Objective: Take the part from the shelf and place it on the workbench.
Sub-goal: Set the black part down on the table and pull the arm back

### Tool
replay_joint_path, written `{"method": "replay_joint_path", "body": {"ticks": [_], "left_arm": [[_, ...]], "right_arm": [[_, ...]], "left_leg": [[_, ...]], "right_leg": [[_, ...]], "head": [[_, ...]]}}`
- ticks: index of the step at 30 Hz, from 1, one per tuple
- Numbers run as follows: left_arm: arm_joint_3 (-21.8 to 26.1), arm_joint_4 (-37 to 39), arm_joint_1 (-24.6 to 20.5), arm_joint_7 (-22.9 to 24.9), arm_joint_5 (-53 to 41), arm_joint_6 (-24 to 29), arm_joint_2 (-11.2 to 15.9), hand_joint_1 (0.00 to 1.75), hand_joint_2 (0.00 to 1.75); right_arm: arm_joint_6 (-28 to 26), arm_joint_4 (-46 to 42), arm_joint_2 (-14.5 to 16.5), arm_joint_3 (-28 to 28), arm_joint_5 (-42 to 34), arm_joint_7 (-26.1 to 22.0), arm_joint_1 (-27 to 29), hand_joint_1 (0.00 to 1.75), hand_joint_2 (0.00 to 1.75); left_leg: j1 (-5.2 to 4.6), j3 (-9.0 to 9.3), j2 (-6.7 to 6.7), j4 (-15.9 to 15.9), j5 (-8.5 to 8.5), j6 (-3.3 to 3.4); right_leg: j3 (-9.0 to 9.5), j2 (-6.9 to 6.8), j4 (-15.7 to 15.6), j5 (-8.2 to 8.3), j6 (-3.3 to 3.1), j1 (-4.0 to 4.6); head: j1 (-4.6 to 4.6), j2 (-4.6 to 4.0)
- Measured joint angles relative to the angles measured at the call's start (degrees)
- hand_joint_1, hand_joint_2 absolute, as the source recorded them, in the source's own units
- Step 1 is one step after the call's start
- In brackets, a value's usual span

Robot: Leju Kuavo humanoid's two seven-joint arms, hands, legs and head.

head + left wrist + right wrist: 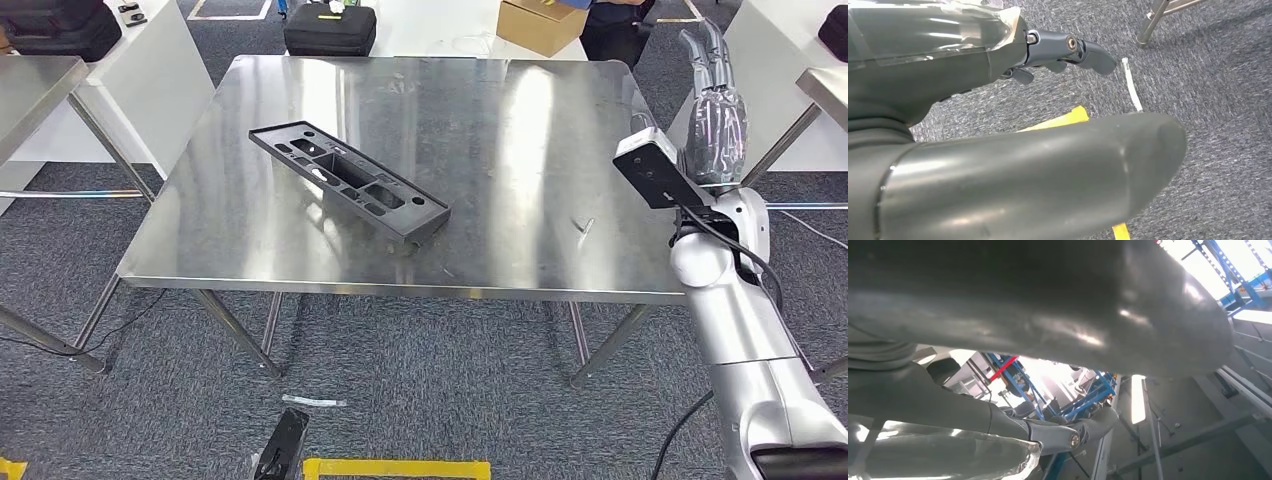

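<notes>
The part [345,178], a long black plastic housing with several cut-outs, lies flat and diagonal on the steel workbench [520,150], left of its middle. My right hand [715,105] is raised at the bench's right edge, fingers straight and pointing up, holding nothing, well away from the part. My left hand [998,65] hangs low over the grey carpet in the left wrist view, its dark fingers [1083,50] stretched out with nothing in them. In the right wrist view the right hand's fingers [1083,430] extend toward the ceiling, empty.
A small scrap [585,226] lies on the bench right of centre. A black case [330,30] and a cardboard box [540,25] stand beyond the far edge. Other tables flank both sides. Yellow floor tape [395,468] and a white strip [1132,85] mark the carpet.
</notes>
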Motion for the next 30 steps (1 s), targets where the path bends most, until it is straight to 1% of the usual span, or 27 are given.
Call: {"method": "replay_joint_path", "body": {"ticks": [1,2,4,5,6,7,8,9,10,11,12,14,15,16,17,18,19,20,21,22,23,24,25,26,27,28,30], "left_arm": [[0.00,0.01,0.00,0.01,0.00,0.02,0.03,0.00,0.00],[0.00,0.01,-0.01,0.01,-0.01,0.05,0.07,0.00,0.00],[-0.01,0.02,-0.01,0.03,-0.05,0.08,0.08,0.00,0.00],[-0.01,0.03,-0.01,0.05,-0.08,0.09,0.09,0.00,0.00],[-0.02,0.04,-0.01,0.07,-0.09,0.09,0.09,0.00,0.00],[-0.02,0.06,-0.02,0.08,-0.11,0.09,0.09,0.00,0.00],[-0.02,0.06,-0.04,0.08,-0.13,0.09,0.10,0.00,0.00],[-0.02,0.05,-0.09,0.08,-0.15,0.09,0.10,0.00,0.00],[-0.02,0.05,-0.18,0.08,-0.16,0.09,0.10,0.00,0.00],[-0.02,0.05,-0.28,0.08,-0.17,0.09,0.10,0.00,0.00],[-0.02,0.05,-0.38,0.09,-0.17,0.09,0.10,0.00,0.00],[-0.02,0.07,-0.48,0.13,-0.20,0.10,0.15,0.00,0.00],[-0.02,0.07,-0.52,0.15,-0.25,0.12,0.17,0.00,0.00],[-0.01,0.08,-0.57,0.17,-0.32,0.17,0.21,0.00,0.00],[-0.01,0.08,-0.61,0.18,-0.40,0.22,0.22,0.00,0.00],[0.00,0.08,-0.63,0.19,-0.46,0.26,0.23,0.00,0.00],[-0.01,0.08,-0.63,0.20,-0.51,0.28,0.24,0.00,0.00],[-0.01,0.09,-0.62,0.21,-0.52,0.28,0.23,0.00,0.00],[-0.01,0.09,-0.62,0.23,-0.52,0.28,0.23,0.00,0.00],[-0.01,0.10,-0.62,0.25,-0.53,0.28,0.24,0.00,0.00],[-0.01,0.10,-0.62,0.26,-0.55,0.28,0.24,0.00,0.00],[-0.01,0.10,-0.63,0.27,-0.57,0.28,0.23,0.00,0.00],[-0.02,0.10,-0.64,0.28,-0.60,0.29,0.22,0.00,0.00],[-0.02,0.10,-0.64,0.28,-0.61,0.29,0.21,0.00,0.00],[-0.02,0.10,-0.64,0.29,-0.62,0.32,0.21,0.00,0.00],[-0.02,0.11,-0.63,0.30,-0.63,0.34,0.21,0.00,0.00],[-0.02,0.13,-0.62,0.32,-0.65,0.37,0.24,0.00,0.00]], "right_arm": [[-0.01,0.04,0.09,0.05,0.00,-0.02,-0.06,0.00,0.00],[-0.02,0.08,0.19,0.10,-0.01,-0.04,-0.13,0.00,0.00],[-0.11,0.10,0.38,0.20,-0.02,-0.08,-0.18,0.00,0.00],[-0.17,0.13,0.47,0.26,-0.02,-0.09,-0.17,0.00,0.00],[-0.22,0.16,0.54,0.34,-0.02,-0.09,-0.16,0.00,0.00],[-0.25,0.18,0.59,0.43,-0.02,-0.10,-0.15,0.00,0.00],[-0.29,0.19,0.60,0.50,-0.02,-0.10,-0.16,0.00,0.00],[-0.32,0.19,0.60,0.55,-0.02,-0.10,-0.17,0.00,0.00],[-0.39,0.19,0.57,0.56,-0.03,-0.10,-0.23,0.00,0.00],[-0.46,0.19,0.56,0.59,-0.03,-0.10,-0.30,0.00,0.00],[-0.52,0.19,0.56,0.64,-0.03,-0.10,-0.36,0.00,0.00],[-0.60,0.21,0.55,0.76,-0.03,-0.10,-0.36,0.00,0.00],[-0.62,0.24,0.50,0.79,-0.04,-0.10,-0.32,0.00,0.00],[-0.64,0.27,0.43,0.80,-0.05,-0.09,-0.28,0.00,0.00],[-0.68,0.32,0.36,0.80,-0.08,-0.08,-0.26,0.00,0.00],[-0.72,0.37,0.31,0.80,-0.11,-0.06,-0.25,0.00,0.00],[-0.75,0.43,0.29,0.81,-0.13,-0.04,-0.23,0.00,0.00],[-0.78,0.49,0.28,0.81,-0.15,-0.01,-0.14,0.00,0.00],[-0.78,0.56,0.28,0.82,-0.15,0.01,-0.02,0.00,0.00],[-0.79,0.61,0.28,0.82,-0.15,0.03,0.10,0.00,0.00],[-0.79,0.64,0.28,0.82,-0.15,0.05,0.17,0.00,0.00],[-0.79,0.65,0.28,0.82,-0.15,0.05,0.14,0.00,0.00],[-0.79,0.64,0.30,0.83,-0.15,0.05,0.02,0.00,0.00],[-0.80,0.63,0.30,0.82,-0.15,0.05,-0.09,0.00,0.00],[-0.82,0.63,0.28,0.82,-0.15,0.05,-0.20,0.00,0.00],[-0.84,0.62,0.27,0.83,-0.15,0.05,-0.25,0.00,0.00],[-0.86,0.67,0.28,0.88,-0.17,0.05,-0.31,0.00,0.00]], "left_leg": [[0.13,-0.69,0.00,1.48,-1.59,-0.36],[0.34,-1.72,0.01,4.14,-4.02,-0.73],[0.77,-4.09,0.05,11.88,-9.24,-1.48],[0.99,-4.71,0.06,15.01,-10.49,-1.76],[1.21,-4.49,0.10,16.48,-10.63,-1.98],[1.43,-3.14,0.15,15.71,-9.79,-2.13],[1.63,-0.72,0.21,12.96,-8.55,-2.21],[1.81,2.30,0.25,8.99,-7.70,-2.24],[1.82,5.06,0.19,5.09,-7.32,-2.20],[1.72,6.89,0.10,2.24,-7.29,-2.03],[1.51,7.71,0.01,0.72,-7.46,-1.77],[1.08,7.34,-0.06,0.15,-6.91,-0.78],[0.99,7.00,0.00,0.01,-6.39,-0.20],[0.96,6.54,0.08,-0.18,-5.78,0.45],[0.98,5.98,0.17,-0.35,-5.15,1.00],[0.90,5.27,0.23,-0.36,-4.56,1.34],[0.84,4.53,0.27,-0.34,-4.01,1.58],[0.76,3.80,0.30,-0.33,-3.44,1.66],[0.71,3.05,0.31,-0.31,-2.87,1.68],[0.67,2.34,0.32,-0.30,-2.30,1.63],[0.67,1.67,0.31,-0.29,-1.75,1.52],[0.67,1.09,0.29,-0.26,-1.20,1.36],[0.60,0.57,0.27,-0.22,-0.69,1.11],[0.53,0.26,0.25,-0.27,-0.19,0.80],[0.47,0.07,0.24,-0.33,0.30,0.48],[0.42,-0.02,0.24,-0.46,0.80,0.14],[0.47,-0.28,0.19,-0.53,1.19,-0.50]], "right_leg": [[-0.40,-0.08,-0.09,0.52,-0.60,-0.31],[-0.91,-0.17,-0.14,1.06,-1.06,-0.57],[-2.14,-0.26,-0.11,2.03,-1.50,-0.42],[-2.77,-0.27,-0.08,2.52,-1.44,-0.39],[-3.38,-0.27,-0.05,2.99,-1.32,-0.39],[-3.91,-0.26,-0.01,3.41,-1.09,-0.44],[-4.36,-0.25,0.03,3.79,-0.84,-0.50],[-4.68,-0.25,0.10,4.10,-0.56,-0.55],[-5.00,-0.27,0.18,4.40,-0.20,-0.51],[-5.24,-0.30,0.22,4.74,0.22,-0.44],[-5.46,-0.35,0.21,5.09,0.71,-0.41],[-5.85,-0.42,0.04,5.82,1.75,-0.48],[-6.30,-0.41,0.31,5.57,1.97,-0.59],[-7.02,-0.39,1.42,4.52,1.88,-0.61],[-8.05,-0.36,3.67,2.67,1.55,-0.60],[-9.33,-0.29,7.15,0.21,1.13,-0.63],[-10.52,-0.25,11.14,-2.04,0.88,-0.56],[-11.28,-0.21,14.60,-3.53,0.91,-0.52],[-11.31,-0.18,16.61,-4.09,1.19,-0.47],[-10.22,-0.17,16.36,-3.62,1.62,-0.45],[-8.10,-0.18,14.05,-2.63,2.05,-0.44],[-5.17,-0.18,10.17,-1.72,2.30,-0.42],[-2.08,-0.18,5.74,-1.38,2.25,-0.23],[0.09,-0.17,2.48,-1.34,1.99,0.01],[1.24,-0.13,0.37,-1.55,1.62,0.27],[1.48,-0.09,-0.38,-1.64,1.22,0.55],[0.73,-0.12,-0.44,-0.81,0.46,0.21]], "head": [[-0.05,0.00],[-0.12,0.00],[-0.26,0.00],[-0.26,0.00],[-0.28,0.00],[-0.28,0.00],[-0.30,0.00],[-0.31,0.00],[-0.28,0.00],[-0.21,0.00],[-0.19,0.00],[-0.11,0.00],[-0.13,0.00],[-0.02,0.00],[0.04,0.00],[0.14,0.00],[0.23,0.00],[0.21,0.00],[0.22,0.00],[0.21,0.00],[0.21,0.00],[0.23,0.00],[0.22,0.00],[0.14,0.00],[0.12,0.00],[0.05,0.00],[0.01,0.00]]}}
